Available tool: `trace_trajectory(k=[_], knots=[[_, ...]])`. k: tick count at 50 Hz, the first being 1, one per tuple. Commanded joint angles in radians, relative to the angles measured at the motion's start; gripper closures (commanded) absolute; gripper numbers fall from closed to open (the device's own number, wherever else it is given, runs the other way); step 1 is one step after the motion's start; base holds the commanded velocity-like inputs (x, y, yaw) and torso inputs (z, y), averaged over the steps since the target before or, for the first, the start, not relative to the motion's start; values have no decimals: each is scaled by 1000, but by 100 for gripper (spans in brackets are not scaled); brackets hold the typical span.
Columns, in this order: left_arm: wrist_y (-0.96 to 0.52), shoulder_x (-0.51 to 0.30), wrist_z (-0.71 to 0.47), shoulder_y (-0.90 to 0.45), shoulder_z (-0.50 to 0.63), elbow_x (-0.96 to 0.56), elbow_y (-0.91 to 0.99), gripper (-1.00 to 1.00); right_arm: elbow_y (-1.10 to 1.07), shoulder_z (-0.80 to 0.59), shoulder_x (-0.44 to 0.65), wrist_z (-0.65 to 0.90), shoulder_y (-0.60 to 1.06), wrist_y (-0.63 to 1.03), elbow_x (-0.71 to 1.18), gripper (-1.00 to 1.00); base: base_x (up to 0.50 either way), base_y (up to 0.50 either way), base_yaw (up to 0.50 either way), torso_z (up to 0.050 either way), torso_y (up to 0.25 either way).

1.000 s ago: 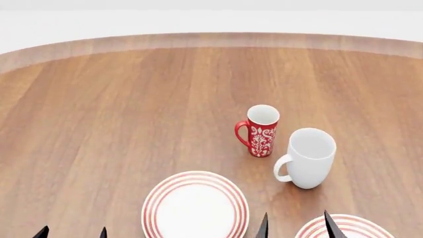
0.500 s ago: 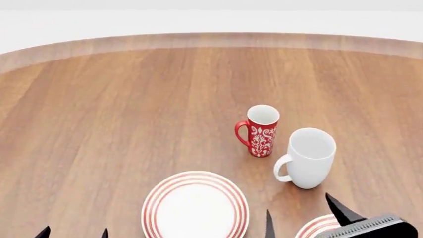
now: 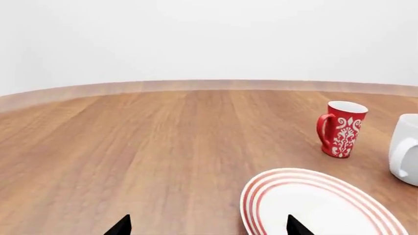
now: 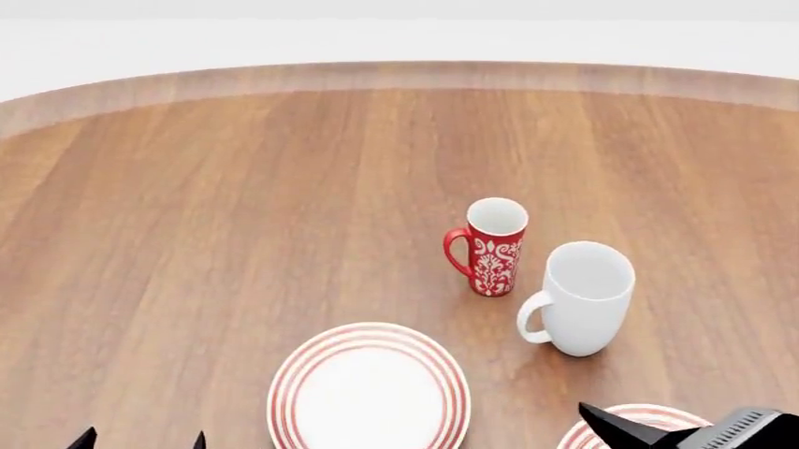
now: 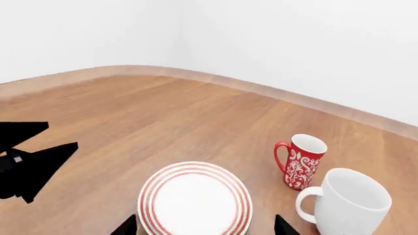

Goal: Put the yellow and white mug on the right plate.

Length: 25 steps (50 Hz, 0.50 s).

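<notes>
The yellow and white mug is out of view in every frame. The right plate (image 4: pixel 656 412), white with red rings, shows only as a slice at the bottom right of the head view. My right gripper (image 4: pixel 620 427) hangs over that slice with its fingers pointing left. In the right wrist view the right gripper (image 5: pixel 205 226) is open and empty, its two fingertips far apart. My left gripper (image 4: pixel 138 440) sits at the bottom left, also open and empty in its own wrist view (image 3: pixel 207 226).
The left plate (image 4: pixel 284 388) lies near the table's front, and also shows in both wrist views (image 3: pixel 251 196) (image 5: pixel 147 193). A slim red patterned mug (image 4: pixel 495 248) and a taller white mug (image 4: pixel 581 297) stand behind the plates. The round wooden table (image 4: pixel 250 187) curves away at the back.
My right gripper has swung from pointing away from me to pointing left, and its body has come into the bottom right corner. The left gripper, mugs and plates have not moved.
</notes>
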Motion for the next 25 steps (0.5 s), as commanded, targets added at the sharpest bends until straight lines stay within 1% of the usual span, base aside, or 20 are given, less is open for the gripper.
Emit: trace_trajectory(k=[1, 7, 16, 19, 25], knots=[[2, -4, -4, -2, 6, -3, -3, -100, 0, 8, 53, -88, -57, -11, 34, -100, 0, 0, 0, 0, 0], [4, -6, -8, -3, 9, -4, -5, -100, 1, -1, 67, -113, -107, -38, 8, -100, 0, 0, 0, 0, 0], [6, -8, -12, -3, 14, -6, -6, -100, -40, 15, 97, -169, -196, -76, 23, -100, 0, 0, 0, 0, 0], [6, -9, -13, -3, 16, -6, -7, -100, -71, 30, 116, -220, -257, -106, 47, -100, 0, 0, 0, 0, 0], [6, -11, -15, -4, 18, -9, -6, -100, -124, 61, 140, -261, -350, -150, 54, -100, 0, 0, 0, 0, 0]])
